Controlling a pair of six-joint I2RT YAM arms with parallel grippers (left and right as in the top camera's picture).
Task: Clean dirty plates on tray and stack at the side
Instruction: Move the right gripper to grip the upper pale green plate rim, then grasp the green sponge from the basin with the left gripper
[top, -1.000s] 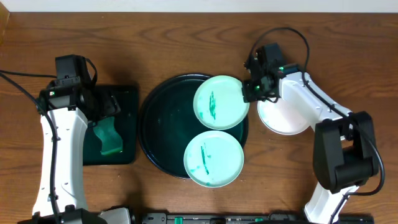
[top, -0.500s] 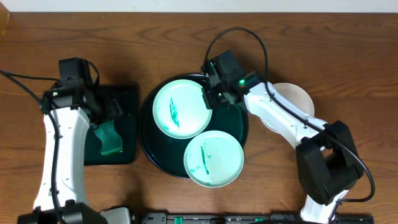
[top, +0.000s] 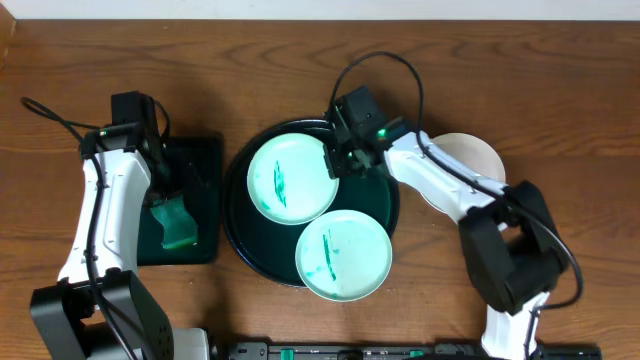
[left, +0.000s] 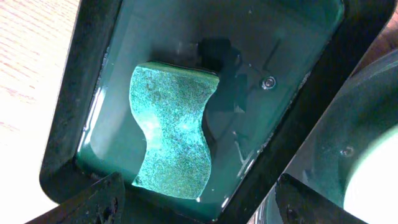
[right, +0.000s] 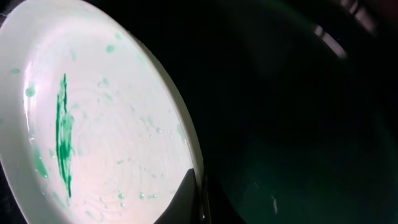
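right claw (top: 336, 160): pinched on plate (top: 285, 180) rim
left claw (left: 200, 186): apart, sponge (left: 174, 130) below it
risk: thin rim grip, wet plate slips onto tray (top: 243, 225) under me

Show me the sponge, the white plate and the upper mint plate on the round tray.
sponge (left: 174, 130), left wrist view, middle of its top face.
white plate (top: 478, 157), overhead view, bare upper-right part.
upper mint plate (top: 288, 182), overhead view, its centre, beside the streak.
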